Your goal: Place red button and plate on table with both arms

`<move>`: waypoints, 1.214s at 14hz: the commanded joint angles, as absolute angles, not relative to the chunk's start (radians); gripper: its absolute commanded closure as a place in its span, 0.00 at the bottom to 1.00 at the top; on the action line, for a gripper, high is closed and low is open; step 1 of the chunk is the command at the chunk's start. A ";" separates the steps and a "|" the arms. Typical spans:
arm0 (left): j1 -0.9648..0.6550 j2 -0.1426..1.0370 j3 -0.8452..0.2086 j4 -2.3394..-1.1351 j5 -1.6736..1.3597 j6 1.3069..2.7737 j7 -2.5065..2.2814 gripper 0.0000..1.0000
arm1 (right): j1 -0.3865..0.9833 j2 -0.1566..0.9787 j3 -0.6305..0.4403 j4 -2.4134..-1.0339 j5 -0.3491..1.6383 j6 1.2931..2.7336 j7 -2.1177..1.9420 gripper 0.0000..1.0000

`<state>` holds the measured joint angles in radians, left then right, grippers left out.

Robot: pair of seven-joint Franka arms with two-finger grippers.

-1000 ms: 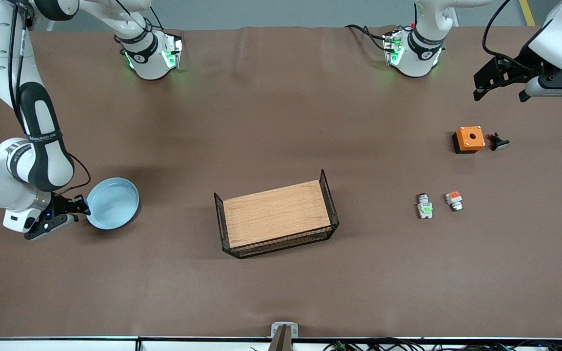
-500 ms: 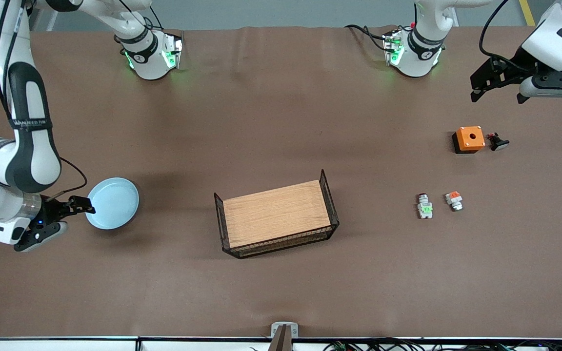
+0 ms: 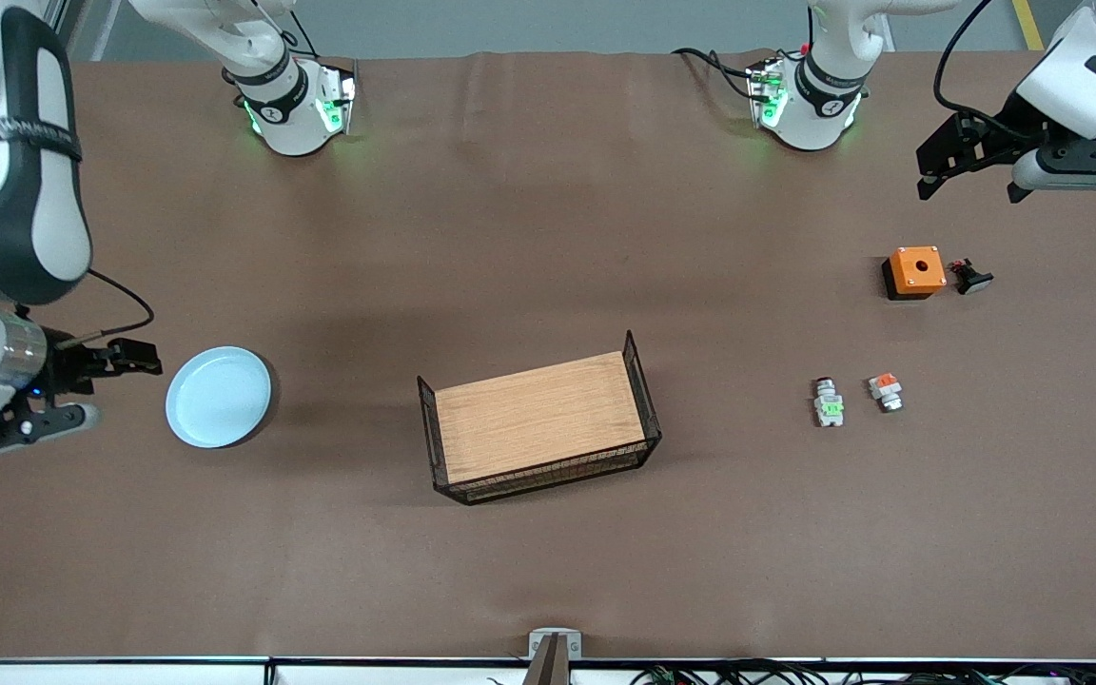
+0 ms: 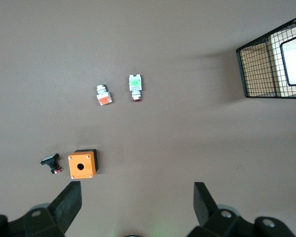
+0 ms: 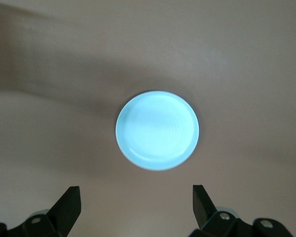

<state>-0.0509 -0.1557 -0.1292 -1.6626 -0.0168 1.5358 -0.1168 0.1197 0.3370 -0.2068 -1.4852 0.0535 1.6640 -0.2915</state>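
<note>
Even overhead light, mostly sharp pics, no harsh glare.
Soft shadows fall beside the tray point(image 3: 538, 423) & plate point(image 3: 218, 396) on the table point(image 3: 548, 238); right wrist view soft & hazy w/ plate looking washed out; green LED glow at both arm bases.

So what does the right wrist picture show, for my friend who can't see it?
A round pale blue plate lies flat and alone on the brown table. The right gripper hangs above it, open, holding nothing and not touching the plate.
</note>
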 commanded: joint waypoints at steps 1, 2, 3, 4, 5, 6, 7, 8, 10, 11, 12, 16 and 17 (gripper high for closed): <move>-0.046 -0.169 -0.135 -1.674 -0.009 1.548 -0.130 0.00 | 0.152 0.240 -0.204 -1.503 -0.024 1.612 -0.201 0.00; -0.046 -0.170 -0.137 -1.674 -0.009 1.546 -0.130 0.00 | 0.158 0.209 -0.187 -1.502 -0.063 1.594 -0.201 0.00; -0.046 -0.169 -0.137 -1.672 -0.009 1.546 -0.129 0.00 | 0.146 0.180 -0.151 -1.502 -0.083 1.580 -0.201 0.00; -0.048 -0.170 -0.137 -1.674 -0.009 1.542 -0.129 0.00 | 0.126 0.160 -0.141 -1.505 -0.078 1.569 -0.204 0.00; -0.049 -0.170 -0.137 -1.674 -0.009 1.537 -0.129 0.00 | 0.097 0.137 -0.138 -1.509 -0.066 1.563 -0.212 0.00; -0.049 -0.172 -0.137 -1.675 -0.009 1.537 -0.129 0.00 | 0.089 0.121 -0.138 -1.511 -0.054 1.565 -0.212 0.00; -0.049 -0.170 -0.137 -1.675 -0.009 1.537 -0.129 0.00 | 0.072 0.115 -0.140 -1.512 -0.043 1.574 -0.210 0.00; -0.051 -0.170 -0.137 -1.675 -0.009 1.537 -0.129 0.00 | 0.051 0.117 -0.138 -1.516 -0.041 1.583 -0.212 0.00; -0.051 -0.172 -0.137 -1.674 -0.009 1.523 -0.126 0.00 | 0.032 0.117 -0.138 -1.561 -0.043 1.682 -0.215 0.00; -0.051 -0.172 -0.137 -1.674 -0.009 1.523 -0.127 0.00 | 0.031 0.114 -0.138 -1.565 -0.041 1.683 -0.215 0.00; -0.052 -0.172 -0.137 -1.674 -0.009 1.523 -0.127 0.00 | 0.023 0.098 -0.138 -1.566 -0.041 1.658 -0.215 0.00; -0.052 -0.170 -0.137 -1.674 -0.009 1.523 -0.130 0.00 | -0.025 0.094 -0.133 -1.575 0.047 1.634 -0.332 0.00; -0.052 -0.170 -0.137 -1.674 -0.009 1.523 -0.130 0.00 | -0.023 0.080 -0.132 -1.575 0.045 1.602 -0.362 0.00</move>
<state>-0.0519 -0.1558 -0.1309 -1.6641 -0.0168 1.5294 -0.1168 0.0088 0.1272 -0.1541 -1.5426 0.0173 1.6312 -0.2978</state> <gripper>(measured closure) 0.000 0.000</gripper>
